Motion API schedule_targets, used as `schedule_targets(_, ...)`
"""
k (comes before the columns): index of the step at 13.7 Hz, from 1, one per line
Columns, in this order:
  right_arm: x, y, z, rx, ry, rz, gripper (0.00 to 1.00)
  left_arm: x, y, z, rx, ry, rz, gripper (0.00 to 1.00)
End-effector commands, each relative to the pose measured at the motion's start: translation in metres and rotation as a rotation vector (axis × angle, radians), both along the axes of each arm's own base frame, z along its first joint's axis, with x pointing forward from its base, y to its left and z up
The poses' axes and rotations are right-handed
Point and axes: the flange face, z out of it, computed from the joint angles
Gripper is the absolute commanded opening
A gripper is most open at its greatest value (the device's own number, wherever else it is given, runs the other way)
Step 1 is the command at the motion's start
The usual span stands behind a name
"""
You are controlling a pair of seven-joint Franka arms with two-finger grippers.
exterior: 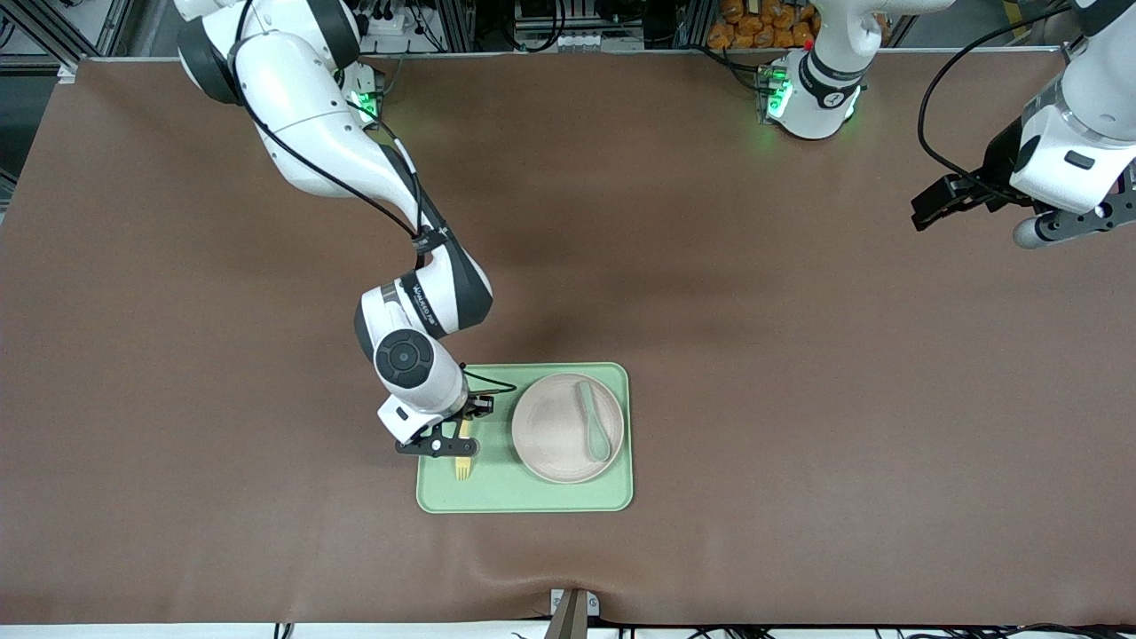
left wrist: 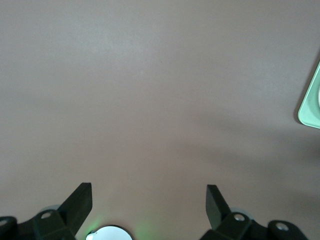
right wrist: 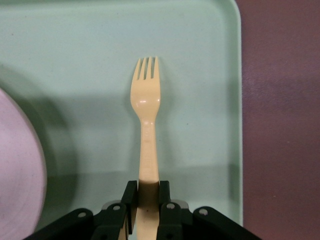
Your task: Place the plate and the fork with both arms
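Note:
The pale yellow fork (exterior: 462,461) lies over the pale green tray (exterior: 497,493), beside the beige plate (exterior: 555,430). My right gripper (exterior: 454,437) is shut on the fork's handle. In the right wrist view the fork (right wrist: 145,105) sticks out from between the fingers (right wrist: 130,197), tines away from the gripper, over the tray (right wrist: 200,75); the plate's rim (right wrist: 20,175) shows at the edge. My left gripper (exterior: 985,209) is open and empty, up over the bare table at the left arm's end. Its fingers (left wrist: 80,202) show wide apart in the left wrist view.
A grey-green spoon (exterior: 595,426) lies in the plate. The tray's corner (left wrist: 311,107) shows in the left wrist view. The brown table cover (exterior: 799,355) spreads around the tray.

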Motion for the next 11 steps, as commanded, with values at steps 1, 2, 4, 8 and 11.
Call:
schedule_targets(1,-0.007,0.005,0.000,0.011,-0.007,-0.025,0.07,0.001,0.001,0.006,-0.016,-0.016,0.012,1.00)
schedule_targets(2,-0.008,0.005,-0.001,0.010,-0.005,-0.029,0.19,0.001,0.001,0.008,-0.017,-0.021,0.009,1.00)
schedule_targets(4,-0.006,0.003,0.001,0.008,-0.003,-0.034,0.80,0.003,0.002,0.011,-0.018,-0.027,0.009,1.00)
schedule_targets(8,-0.001,-0.003,0.014,0.009,-0.004,-0.029,1.00,0.008,0.007,0.014,-0.034,-0.031,0.010,1.00)
schedule_targets(11,0.004,-0.004,0.033,-0.009,0.026,-0.031,1.00,0.010,0.014,0.022,-0.057,-0.047,0.016,1.00)
